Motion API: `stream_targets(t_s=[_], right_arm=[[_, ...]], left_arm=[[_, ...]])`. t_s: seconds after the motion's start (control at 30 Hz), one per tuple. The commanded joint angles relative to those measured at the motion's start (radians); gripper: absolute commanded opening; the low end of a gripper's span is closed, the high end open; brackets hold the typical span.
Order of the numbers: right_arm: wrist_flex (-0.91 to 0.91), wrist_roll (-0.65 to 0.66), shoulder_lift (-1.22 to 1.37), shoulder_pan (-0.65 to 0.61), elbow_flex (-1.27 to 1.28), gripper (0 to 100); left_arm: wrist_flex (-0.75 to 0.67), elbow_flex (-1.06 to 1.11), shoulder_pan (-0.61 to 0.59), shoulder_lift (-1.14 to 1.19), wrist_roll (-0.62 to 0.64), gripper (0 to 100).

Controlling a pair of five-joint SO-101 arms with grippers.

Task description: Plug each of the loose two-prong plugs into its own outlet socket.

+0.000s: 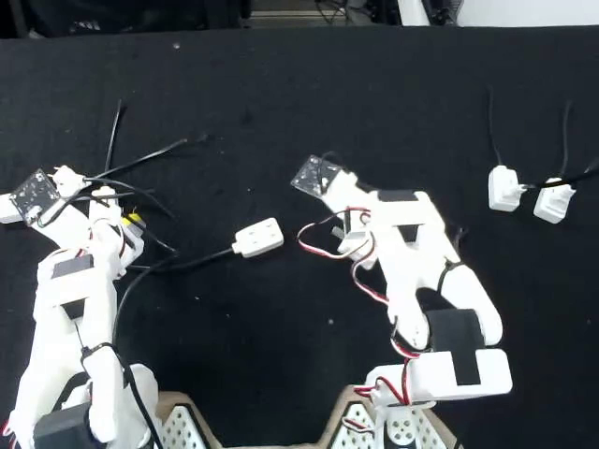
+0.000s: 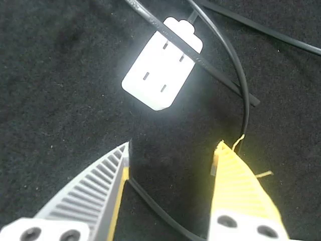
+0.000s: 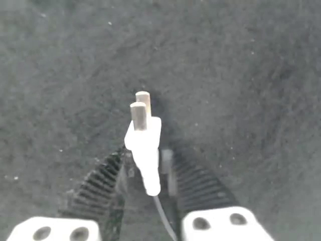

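Starting with the high view, we see the outlet socket lying flat on the black table, between the left arm and the right arm, so either arm can get at it. Its cord trails toward the left arm. Well apart, near the right edge, lie a white block and a second white piece, each with a cord; we cannot tell from here whether they are plugs or sockets.

Through the left wrist view, the left gripper stands partly open and holds nothing, low over the table and just short of the outlet socket, whose slots face up. A black cable crosses the socket at the end where its cord enters, close by one pair of slots. We judge this arm waits there to steady the socket, since a loose one would slide under a push.

Through the right wrist view, the right gripper is clamped on the two-prong plug, pinching its white body toward the cord end so that both prongs stick out clear ahead of the fingertips, free to enter slots. Beyond the prongs lies bare table, so we judge the plug is not yet lined up; the next move calls for turning it toward the socket and matching one free pair of slots
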Motion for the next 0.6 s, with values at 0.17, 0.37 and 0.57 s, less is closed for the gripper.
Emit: stream_targets(t_s=[0.17, 0.37, 0.57], right_arm=[[0.222, 0.0, -0.45, -0.005, 0.085, 1.1], [0.117, -0.178, -0.679, -0.292, 0.246, 1.1], [-0.117, -0.43, -0.648, -0.543, 0.312, 1.1]], left_arm=[[0.0, -0.033, 0.045, -0.031, 0.003, 27], [0.186, -0.111, 0.111, -0.081, -0.071, 27], [0.199, 0.016, 0.119, -0.367, -0.075, 27]])
